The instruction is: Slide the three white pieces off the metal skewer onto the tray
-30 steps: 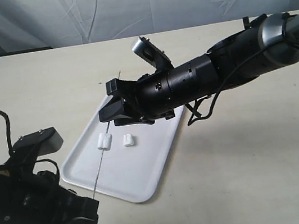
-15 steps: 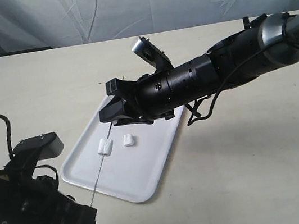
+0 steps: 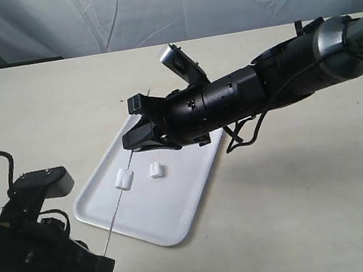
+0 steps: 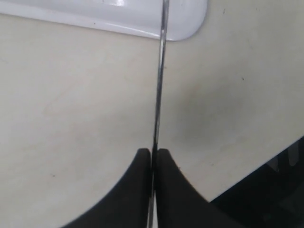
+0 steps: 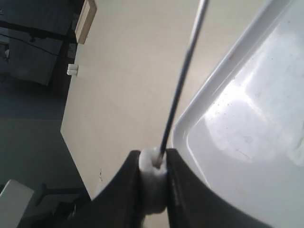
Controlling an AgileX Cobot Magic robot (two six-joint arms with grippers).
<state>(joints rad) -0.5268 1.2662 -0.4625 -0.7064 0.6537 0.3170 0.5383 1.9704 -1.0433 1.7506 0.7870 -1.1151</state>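
The white tray (image 3: 172, 210) lies mid-table. My right gripper (image 3: 134, 143) hovers over its far-left rim, shut on one white piece (image 5: 152, 178). The thin metal skewer (image 3: 120, 204) enters that piece (image 5: 183, 90) and slants down to my left gripper (image 3: 104, 264), which is shut on its near end (image 4: 159, 85). A second white piece (image 3: 125, 178) sits right at the skewer's line above the tray; it is threaded. The third white piece (image 3: 155, 170) lies loose on the tray. A short skewer tip (image 3: 149, 90) pokes out beyond the right gripper.
The tray's near corner (image 4: 185, 23) lies a little beyond the left fingers (image 4: 142, 164). Bare beige tabletop (image 3: 302, 200) surrounds the tray. A grey cloth backdrop (image 3: 147, 7) hangs behind the table. The right arm's black body (image 3: 244, 95) spans the tray's far end.
My left gripper has drawn back toward the table's near-left edge with the skewer's end. The second piece on the skewer has shifted slightly the same way. The right arm has barely moved.
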